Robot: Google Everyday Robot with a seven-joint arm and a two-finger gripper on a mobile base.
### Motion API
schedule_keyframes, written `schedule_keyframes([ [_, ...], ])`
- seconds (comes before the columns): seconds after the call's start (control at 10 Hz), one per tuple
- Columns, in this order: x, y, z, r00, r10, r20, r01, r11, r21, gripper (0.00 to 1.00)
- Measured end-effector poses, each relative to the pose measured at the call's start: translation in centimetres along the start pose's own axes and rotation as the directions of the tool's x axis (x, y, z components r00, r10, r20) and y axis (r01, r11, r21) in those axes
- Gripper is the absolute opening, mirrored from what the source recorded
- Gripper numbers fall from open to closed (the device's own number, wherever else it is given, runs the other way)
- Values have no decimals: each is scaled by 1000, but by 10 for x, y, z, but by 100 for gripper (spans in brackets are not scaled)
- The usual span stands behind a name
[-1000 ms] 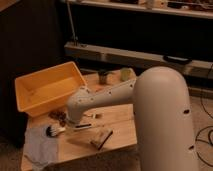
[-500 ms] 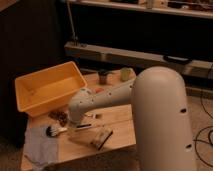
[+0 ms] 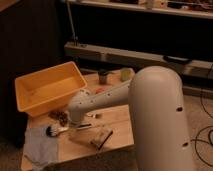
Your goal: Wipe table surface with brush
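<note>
Dim room with dark shelving behind; the gripper [image 3: 76,121] is down low over the middle of the light plank surface [image 3: 121,120] at the end of the white arm [image 3: 107,97], open or closed cannot tell. The brush [image 3: 64,129] lies flat just left of the gripper, head on the edge of a grey cloth [image 3: 40,147], handle running toward the gripper, contact unclear. Yellow tub [image 3: 47,90] sits behind-left of the gripper, wooden block brush [image 3: 101,138] near its front-right, dark cup [image 3: 103,76] and pale cup [image 3: 126,74] well behind.

No text, label or number can be read anywhere
</note>
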Motion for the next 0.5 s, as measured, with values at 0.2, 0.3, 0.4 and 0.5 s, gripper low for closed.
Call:
schedule_keyframes([
  [0.2, 0, 3, 3, 1000, -7, -3, 7, 1000, -20, 32],
  [0.3, 1, 4, 4, 1000, -12, -4, 12, 999, -32, 22],
  [0.4, 0, 6, 4, 1000, -17, -7, 17, 999, -41, 12],
  [0.5, 1, 8, 3, 1000, -16, -13, 15, 999, -49, 3],
])
